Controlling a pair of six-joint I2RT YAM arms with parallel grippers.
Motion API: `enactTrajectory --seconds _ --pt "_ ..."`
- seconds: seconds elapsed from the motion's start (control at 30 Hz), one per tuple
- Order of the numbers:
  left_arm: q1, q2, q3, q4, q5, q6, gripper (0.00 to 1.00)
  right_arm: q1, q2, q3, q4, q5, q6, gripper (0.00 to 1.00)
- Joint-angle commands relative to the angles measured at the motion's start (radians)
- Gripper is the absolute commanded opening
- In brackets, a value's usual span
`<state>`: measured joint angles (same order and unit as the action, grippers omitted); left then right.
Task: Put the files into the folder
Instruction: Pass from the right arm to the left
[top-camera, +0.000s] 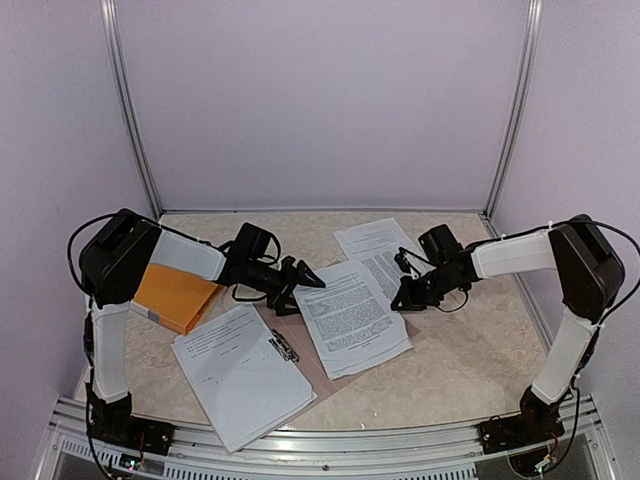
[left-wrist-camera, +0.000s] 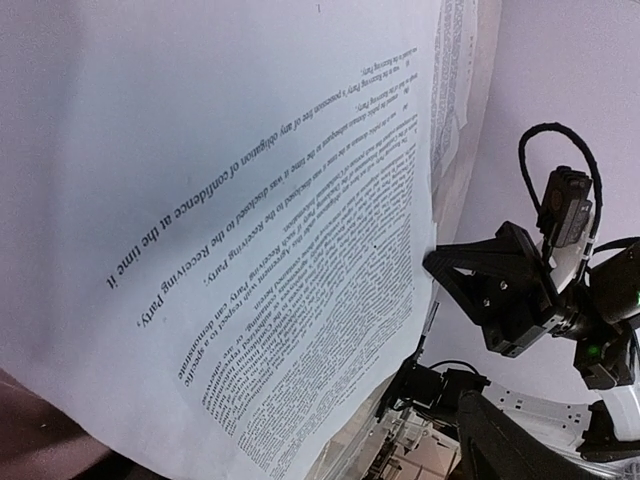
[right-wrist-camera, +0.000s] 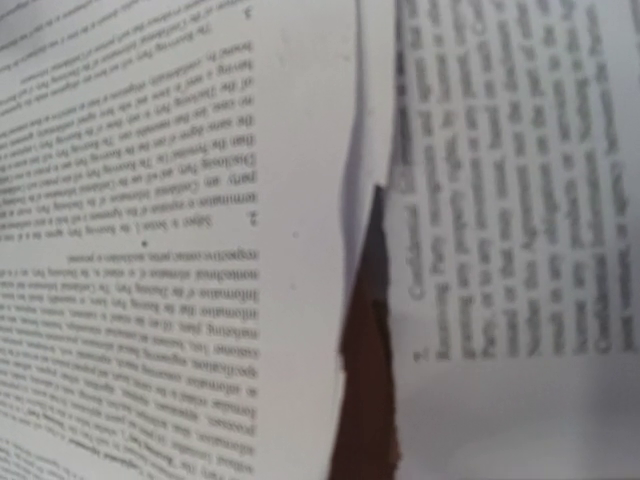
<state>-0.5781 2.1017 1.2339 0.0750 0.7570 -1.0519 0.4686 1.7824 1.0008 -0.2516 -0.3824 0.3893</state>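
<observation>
The files are white printed sheets. One sheet (top-camera: 352, 316) lies in the middle, partly over the brown folder (top-camera: 335, 380); it fills the left wrist view (left-wrist-camera: 250, 250). A second sheet (top-camera: 378, 245) lies behind it. A third sheet (top-camera: 240, 378) rests on the folder's left half beside a metal clip (top-camera: 283, 345). My left gripper (top-camera: 303, 280) is open, its tips at the middle sheet's left edge. My right gripper (top-camera: 405, 300) is shut and low at that sheet's right edge (right-wrist-camera: 350, 200), which is slightly lifted. Whether it pinches the paper is hidden.
An orange pad (top-camera: 175, 295) lies at the left under my left arm. White walls with metal posts close in the back and sides. The table's metal rail (top-camera: 330, 440) runs along the near edge.
</observation>
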Motion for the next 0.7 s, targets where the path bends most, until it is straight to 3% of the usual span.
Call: enactTrajectory --seconds 0.0,0.37,0.67 --pt "-0.011 0.041 -0.004 0.064 -0.01 -0.01 0.83 -0.005 -0.055 -0.037 0.067 -0.022 0.064 0.0" --pt "-0.014 0.094 0.015 0.223 0.057 -0.045 0.46 0.004 -0.063 -0.07 0.092 -0.023 0.089 0.0" --pt "-0.013 0.047 0.054 0.121 0.065 0.062 0.1 0.005 -0.067 -0.031 0.005 0.044 0.025 0.0"
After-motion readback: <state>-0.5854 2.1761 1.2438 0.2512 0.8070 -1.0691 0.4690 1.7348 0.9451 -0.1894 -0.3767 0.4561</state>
